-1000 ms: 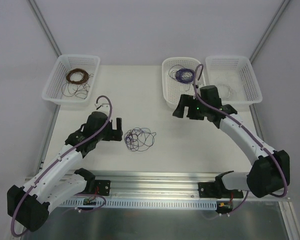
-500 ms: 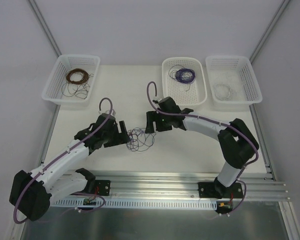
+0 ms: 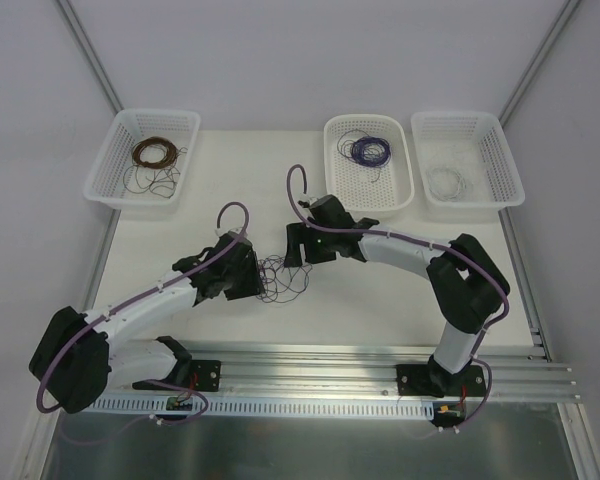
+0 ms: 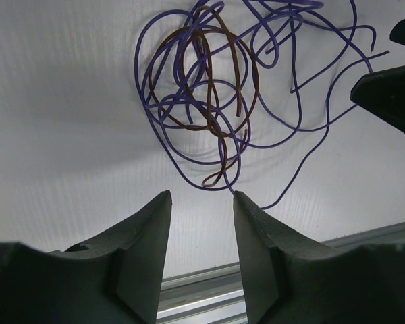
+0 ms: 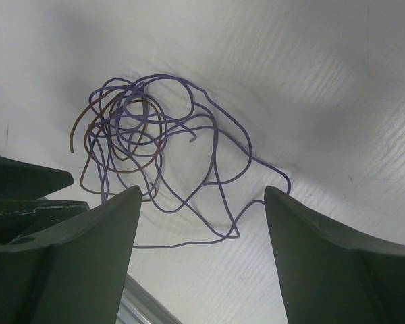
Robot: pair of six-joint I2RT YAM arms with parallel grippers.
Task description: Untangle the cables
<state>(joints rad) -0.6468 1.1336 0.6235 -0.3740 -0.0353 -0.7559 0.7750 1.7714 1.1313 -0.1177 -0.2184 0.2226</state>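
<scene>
Fingers of the right gripper (image 5: 202, 194) spread wide, those of the left gripper (image 4: 200, 202) narrower, both empty. On the white bench (image 3: 380, 300), midway along toward its near edge, purple and brown cables (image 3: 280, 278) lie tangled between them

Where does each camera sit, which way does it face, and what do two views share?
Top external: above and behind the bases, looking down at the table, left arm and right arm.
Left wrist: faces the cables past the open left gripper.
Right wrist: faces them past the open right gripper.
Shared: both wrist views show the cables.
</scene>
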